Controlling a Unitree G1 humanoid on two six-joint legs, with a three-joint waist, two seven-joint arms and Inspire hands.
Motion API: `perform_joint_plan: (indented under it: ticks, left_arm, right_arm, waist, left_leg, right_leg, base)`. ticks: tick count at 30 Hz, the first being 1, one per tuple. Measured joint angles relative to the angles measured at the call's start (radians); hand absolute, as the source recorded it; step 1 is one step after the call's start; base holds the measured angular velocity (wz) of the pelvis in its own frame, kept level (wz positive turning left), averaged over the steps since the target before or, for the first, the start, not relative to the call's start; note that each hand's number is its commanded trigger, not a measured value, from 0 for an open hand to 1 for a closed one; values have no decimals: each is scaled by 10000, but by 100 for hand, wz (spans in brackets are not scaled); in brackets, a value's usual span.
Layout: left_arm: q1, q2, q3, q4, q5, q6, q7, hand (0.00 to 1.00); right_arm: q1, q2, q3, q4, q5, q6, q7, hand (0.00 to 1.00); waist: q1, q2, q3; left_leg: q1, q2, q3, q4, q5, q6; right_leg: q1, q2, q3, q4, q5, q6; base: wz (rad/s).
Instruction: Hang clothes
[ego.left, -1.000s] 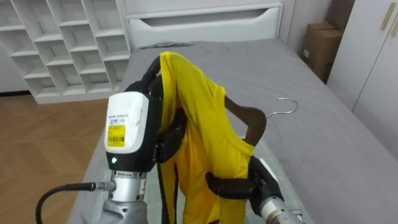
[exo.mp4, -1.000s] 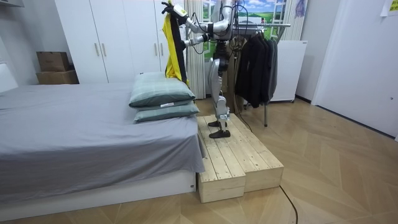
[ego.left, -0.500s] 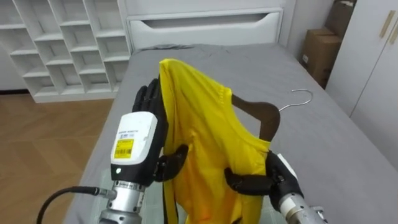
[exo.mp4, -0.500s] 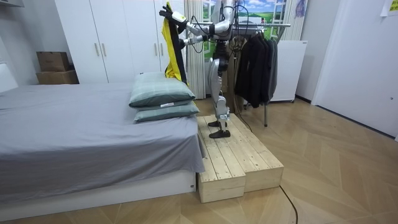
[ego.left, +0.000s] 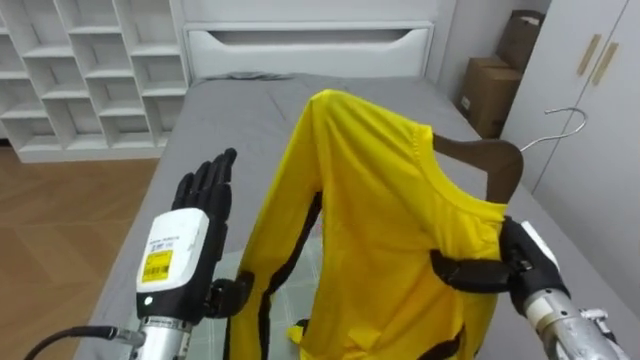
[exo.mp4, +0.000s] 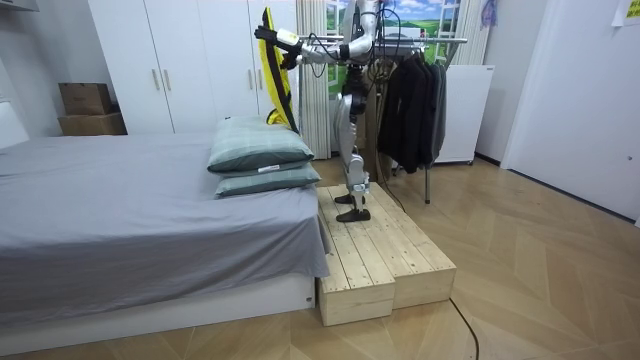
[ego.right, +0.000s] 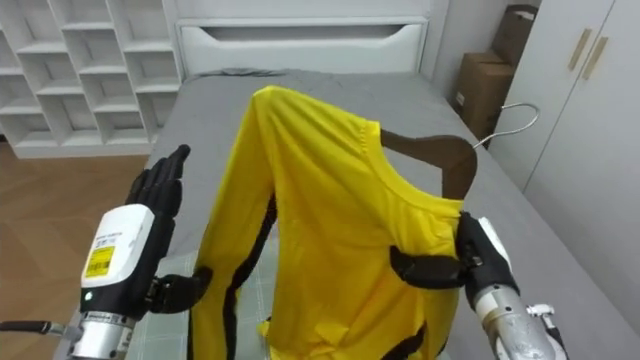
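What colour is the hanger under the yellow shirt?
The hanger is dark brown with a silvery wire hook; the left eye view shows it best.

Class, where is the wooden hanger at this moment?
The hanger sits right of centre in the left eye view, inside the yellow shirt, above the right hand.

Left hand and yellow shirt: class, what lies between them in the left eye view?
Nothing is held there: grey bed and, lower down, a bit of pale green pillow show between the open left hand and the yellow shirt, in the left eye view.
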Motion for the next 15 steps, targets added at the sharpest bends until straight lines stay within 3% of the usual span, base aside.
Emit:
perform_joint_plan:
  ticks: [8,15]
  left_arm:
    - [545,22,388,1517,-602,-44,-383,0]
    - [773,249,765,2758,-762,1,-595,0]
  right_arm:
    - [0,-588,-453,-166,-1430,0,262,100]
    - [-1,-1098,-770,-1053,-2670,-1,262,100]
  waist:
    - [-35,-578,27]
    - [12,-529,-12]
  left_leg:
    - [94,-3,20,-28,-5,-1]
    - [89,26,20,-50,-58,15]
  right_leg:
    - [70,-1,17,-6,1,-4]
    - [-42,13,99,122,3,-3]
  base:
    - [-1]
    - [-3]
